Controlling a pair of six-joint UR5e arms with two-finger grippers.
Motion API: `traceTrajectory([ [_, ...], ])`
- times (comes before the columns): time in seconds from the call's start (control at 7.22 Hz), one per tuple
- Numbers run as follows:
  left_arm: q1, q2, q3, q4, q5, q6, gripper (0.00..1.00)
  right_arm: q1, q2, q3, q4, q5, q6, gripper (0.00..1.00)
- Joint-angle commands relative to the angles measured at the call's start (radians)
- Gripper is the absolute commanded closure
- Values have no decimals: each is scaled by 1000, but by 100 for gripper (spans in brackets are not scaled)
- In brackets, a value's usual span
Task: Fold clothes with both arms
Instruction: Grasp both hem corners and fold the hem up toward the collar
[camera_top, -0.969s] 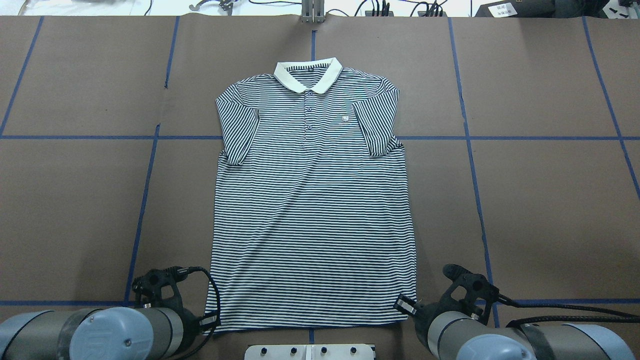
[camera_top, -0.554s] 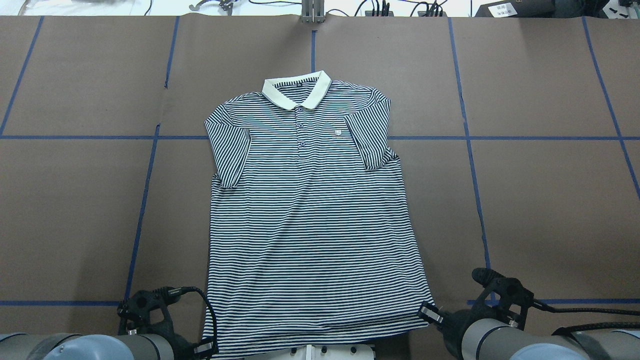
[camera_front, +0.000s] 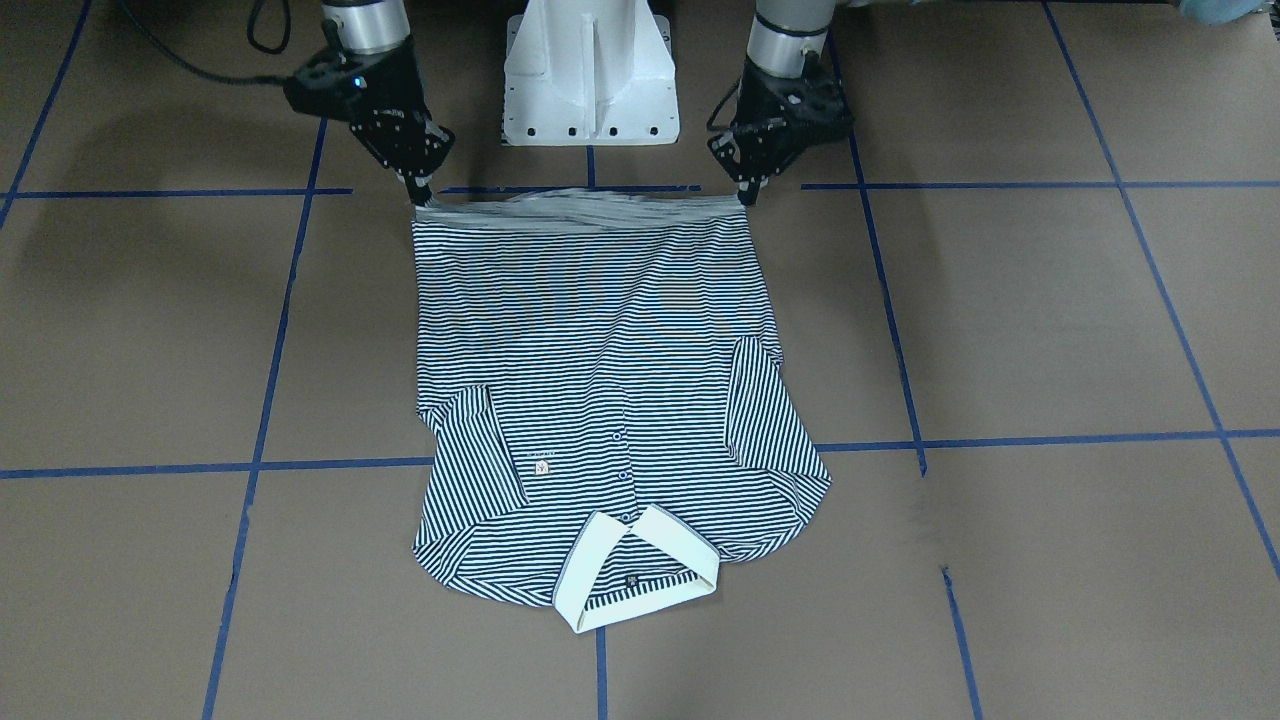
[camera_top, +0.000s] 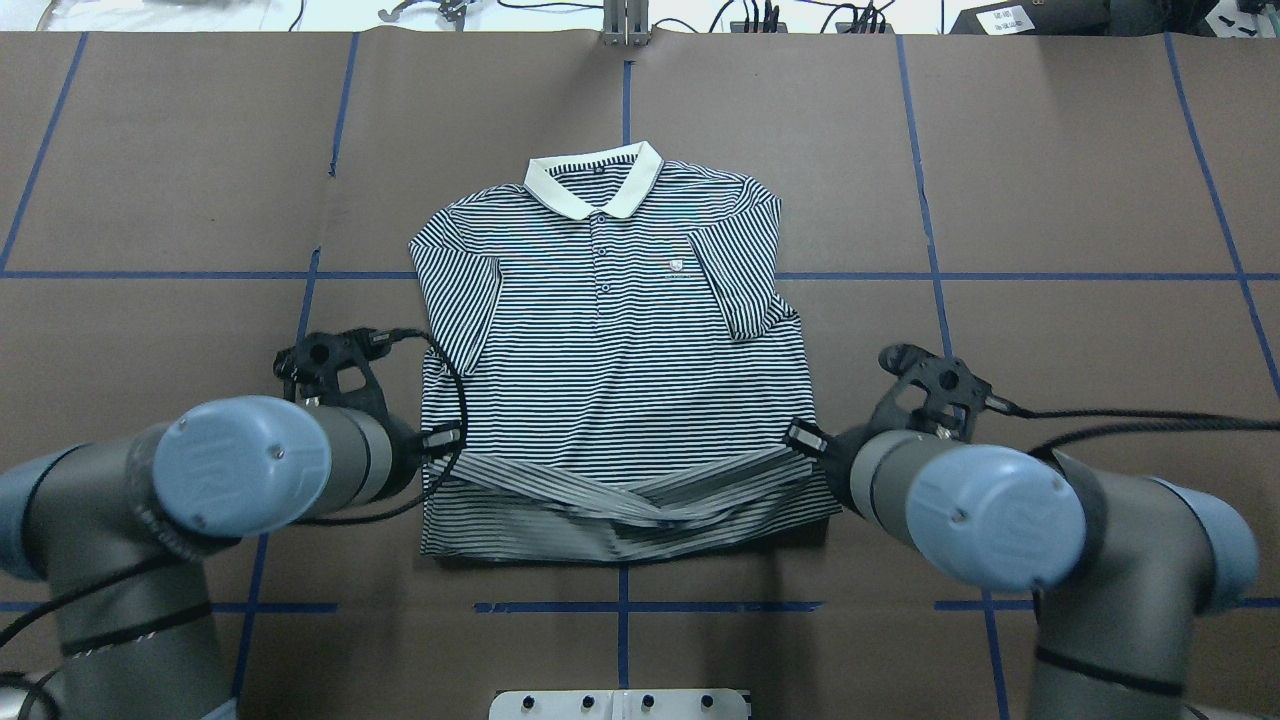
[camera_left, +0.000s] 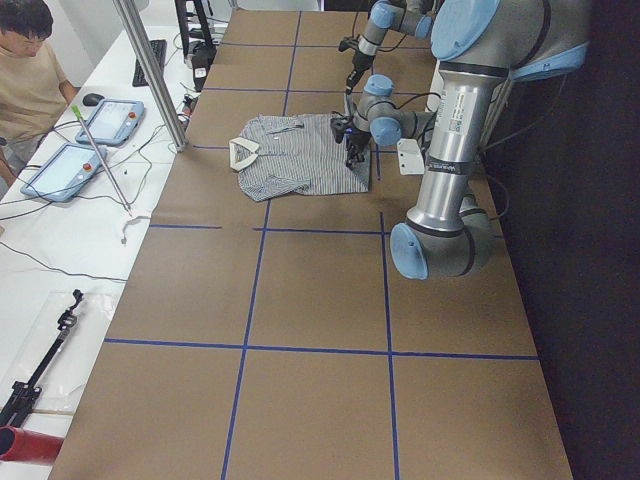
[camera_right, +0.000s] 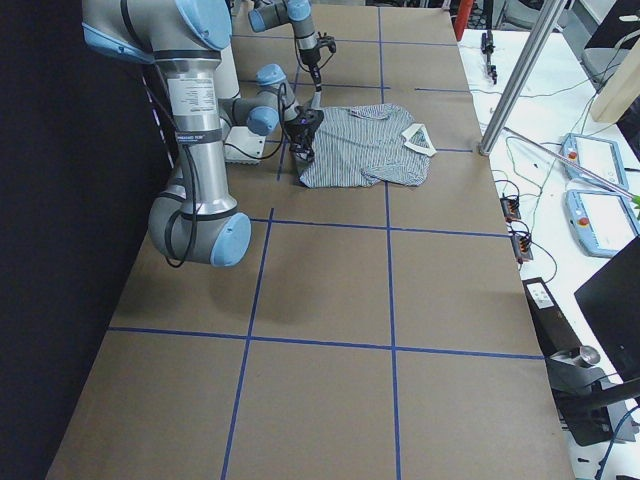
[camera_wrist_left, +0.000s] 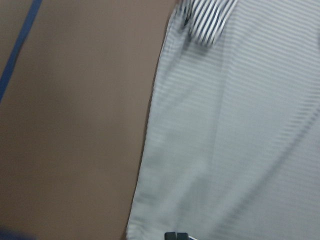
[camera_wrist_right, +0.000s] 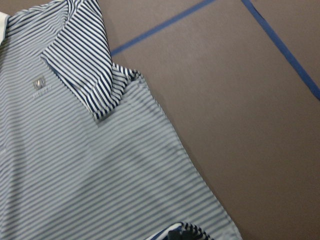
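Observation:
The striped polo shirt (camera_top: 610, 330) lies face up on the brown table, cream collar (camera_top: 593, 185) at the far end and both sleeves folded in. Its hem is lifted off the table and doubled back over the lower body, sagging between the two grippers. My left gripper (camera_top: 445, 440) is shut on the hem's left corner, and my right gripper (camera_top: 805, 440) is shut on its right corner. From across the table, the left gripper (camera_front: 745, 195) and the right gripper (camera_front: 415, 197) hold the hem edge of the shirt (camera_front: 600, 340) slack. The right wrist view shows the chest logo (camera_wrist_right: 40, 84).
The white pedestal base (camera_front: 590, 70) stands at the near table edge behind the hem. Blue tape lines (camera_top: 940, 300) grid the brown cover. A person (camera_left: 25, 70) sits at a side bench with tablets (camera_left: 105, 120), past a metal pole (camera_left: 150, 70).
The shirt first slid a little toward the robot. Both grippers then rose from the near edge and carried the hem away from the robot, doubling it over the shirt's lower part.

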Motion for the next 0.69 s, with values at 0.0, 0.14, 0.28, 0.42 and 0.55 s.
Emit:
traceTrajectory([
  [0.0, -141, -53, 238, -160, 14, 91, 100, 177, 195, -305, 14, 39, -144, 100],
  [0.14, -187, -84, 316, -213, 51, 134, 100, 231, 262, -446, 124, 57, -153, 100],
  [0.28, -217, -127, 417, -268, 54, 148, 100, 277, 319, -617, 243, 65, -152, 100],
  [0.42, -246, -150, 494, -344, 54, 149, 100, 317, 379, -744, 301, 77, -153, 100],
  [0.55, -252, -158, 545, -401, 83, 154, 100, 336, 431, -818, 306, 93, -158, 100],
])
